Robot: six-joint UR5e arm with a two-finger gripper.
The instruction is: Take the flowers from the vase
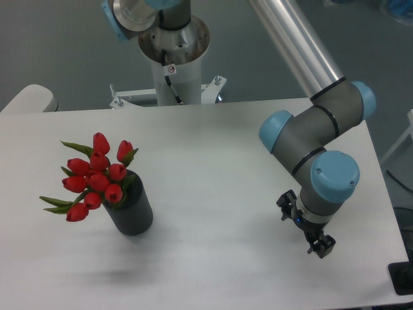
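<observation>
Gripper sits at lower right of the table, hanging below the arm's grey wrist w/ blue caps. Jaws: small, dark, partly hidden under the wrist; can't tell how far apart they are. Nothing visibly held between them. The gripper hovers over bare white tabletop, near the right-front edge.

Moving outward: the arm's silver tube runs up and back to the top of frame; its base post stands behind the table's far edge, centre-left.

Well apart from the gripper, on the table's left side, stands the vase, a dark grey cylinder, upright. The flowers, a bunch of red tulip buds w/ green leaves, sit in it, spilling up and to the left of the rim. The bunch looks wider than the vase mouth. A leaf or two pokes out far left.

Judgement: pick not yet begun; gripper must cross most of the table first.

What could go wrong:
- Closing on the buds rather than the stems may crush or shed them, or slip off.
- Stems are hidden by blooms and rim, so there's little clear spot to grasp.
- A sideways approach may knock the vase over, as it looks narrow and tall.
- If stems fit tight, lifting may drag the vase up too.
- Grabbing one stem only may leave the rest behind.
</observation>
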